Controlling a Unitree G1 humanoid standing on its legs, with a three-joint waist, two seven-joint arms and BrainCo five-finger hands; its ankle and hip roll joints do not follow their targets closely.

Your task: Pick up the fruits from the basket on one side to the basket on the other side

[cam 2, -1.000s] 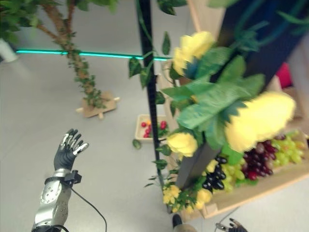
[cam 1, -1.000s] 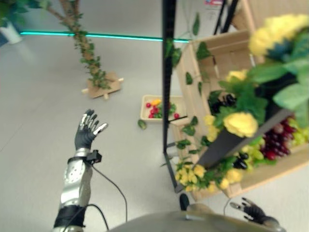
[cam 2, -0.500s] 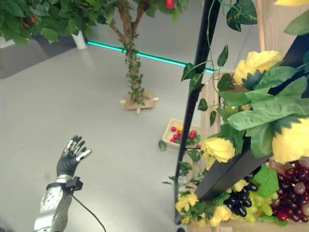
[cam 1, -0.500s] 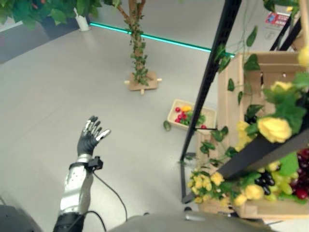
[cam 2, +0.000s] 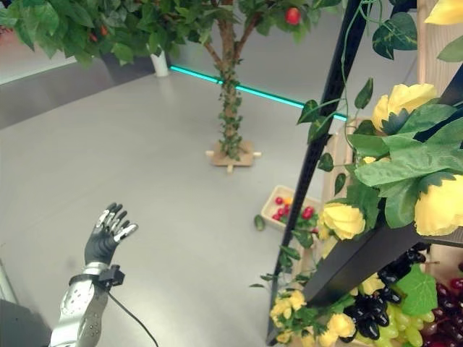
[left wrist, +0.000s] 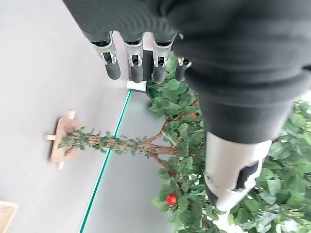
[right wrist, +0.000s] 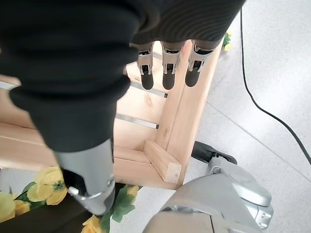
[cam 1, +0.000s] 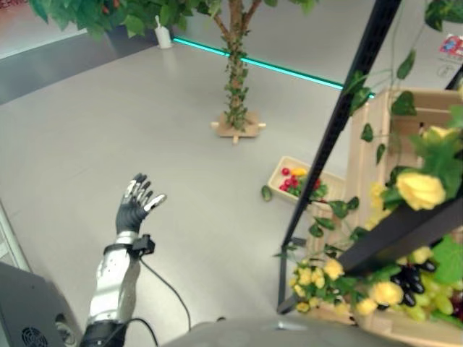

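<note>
The left hand [cam 1: 134,206] was raised over the bare grey floor [cam 1: 108,123], its fingers [left wrist: 137,63] straight and spread a little, holding nothing. The right hand [right wrist: 92,63] hung beside a wooden crate stand [right wrist: 184,116], its fingers [right wrist: 168,73] likewise straight and apart, with nothing between them and the thumb. The fruits [cam 1: 293,181] lay in a pale, shallow basket [cam 1: 278,170] on the floor, well apart from the left hand and just beside the foot of the wooden stand; red round ones, a yellow-orange one and something green could be made out (too small to tell the kinds). A black slanted post [cam 1: 340,130] wound with green leaves crossed in front of that basket. Yellow artificial roses [cam 2: 343,217] ran along a dark slanted beam, with dark and green grapes [cam 2: 376,318] in the tray below them. Farther off stood a small artificial tree [cam 1: 235,79] on a wooden cross base, bearing a red fruit [cam 2: 292,15] among its leaves, and a teal line [cam 1: 268,65] ran across the floor behind it. Part of a word showed at the top left edge.
</note>
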